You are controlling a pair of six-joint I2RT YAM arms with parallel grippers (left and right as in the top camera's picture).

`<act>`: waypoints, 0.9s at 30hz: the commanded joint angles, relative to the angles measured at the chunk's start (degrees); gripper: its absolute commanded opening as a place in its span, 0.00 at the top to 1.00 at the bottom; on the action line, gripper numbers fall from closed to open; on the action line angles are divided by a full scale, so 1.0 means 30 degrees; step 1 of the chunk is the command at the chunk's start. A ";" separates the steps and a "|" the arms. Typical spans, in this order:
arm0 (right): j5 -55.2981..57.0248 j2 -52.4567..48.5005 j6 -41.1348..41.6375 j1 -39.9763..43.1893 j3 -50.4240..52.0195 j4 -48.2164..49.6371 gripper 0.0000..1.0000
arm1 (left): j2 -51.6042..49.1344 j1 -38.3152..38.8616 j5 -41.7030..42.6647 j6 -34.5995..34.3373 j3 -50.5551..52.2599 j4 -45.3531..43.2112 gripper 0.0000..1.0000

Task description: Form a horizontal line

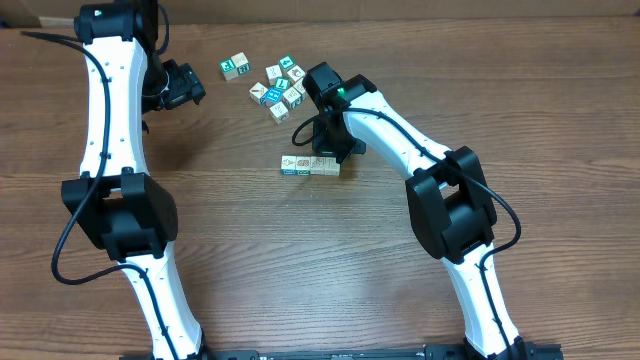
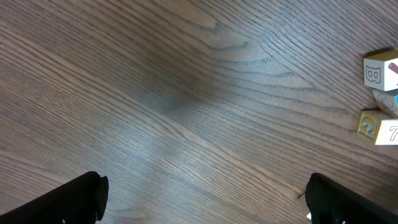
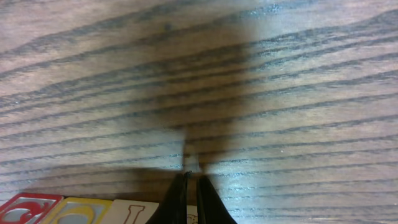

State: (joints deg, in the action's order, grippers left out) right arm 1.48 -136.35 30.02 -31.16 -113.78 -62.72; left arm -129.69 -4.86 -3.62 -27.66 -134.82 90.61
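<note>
While working with right gripper (image 3: 188,186) pinched shut just beside row of cubes (image 1: 310,165) at middle of table (image 1: 330,270) | step: squaring up or extending row, by judgement | left gripper (image 2: 205,193) spread wide over bare wood, holding nothing | next: fetch 1 cube from loose bunch (image 1: 282,85), set flush at row end, same heading.

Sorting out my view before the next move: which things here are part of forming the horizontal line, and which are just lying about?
In the job:
- row of cubes
- right tool, shut, close beside that row

Lying about:
- bunch of cubes, irregular, farther back
- pair of cubes, apart from the bunch
- left tool, open, away from the row
</note>
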 commanded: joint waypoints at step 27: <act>0.2506 -0.0131 -0.2171 0.3854 -0.0066 0.0474 0.00 | 0.0015 0.0124 0.0029 -0.0066 -0.0073 -0.0015 0.00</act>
State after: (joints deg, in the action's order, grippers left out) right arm 8.43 -136.35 24.62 -19.90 -113.78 -60.88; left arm -129.69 -4.86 -3.62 -27.66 -134.82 90.61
